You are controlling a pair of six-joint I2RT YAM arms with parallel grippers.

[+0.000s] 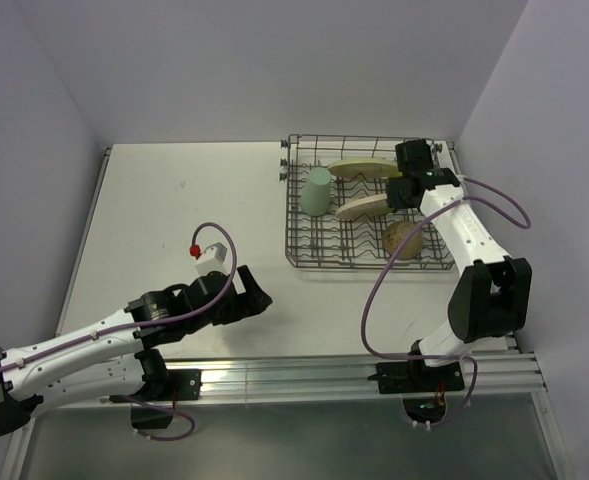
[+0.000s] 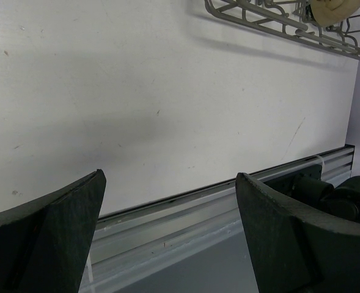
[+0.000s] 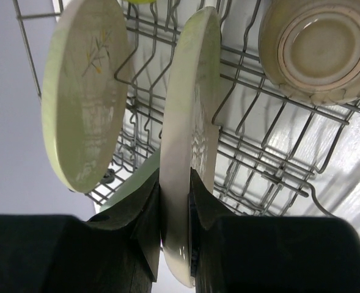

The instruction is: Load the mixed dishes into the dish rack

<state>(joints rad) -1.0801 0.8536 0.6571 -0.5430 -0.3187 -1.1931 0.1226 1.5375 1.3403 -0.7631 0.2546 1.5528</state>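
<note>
The grey wire dish rack (image 1: 319,245) stands at the back right of the table. My right gripper (image 1: 402,192) is shut on the rim of a cream plate (image 1: 366,207), held on edge among the tines; the right wrist view shows the fingers (image 3: 175,177) clamped on this plate (image 3: 192,110). The other cream plate (image 1: 362,168) with a leaf sprig stands beside it (image 3: 82,91). A mint-green cup (image 1: 317,190) and an upturned small bowl (image 1: 402,240) sit in the rack. The dark cup is out of view. My left gripper (image 1: 254,297) is open and empty over the table (image 2: 170,176).
An aluminium rail (image 1: 354,370) runs along the table's near edge, also in the left wrist view (image 2: 198,213). A white block with a red tip (image 1: 206,252) rides on the left arm. Walls close in behind and right of the rack.
</note>
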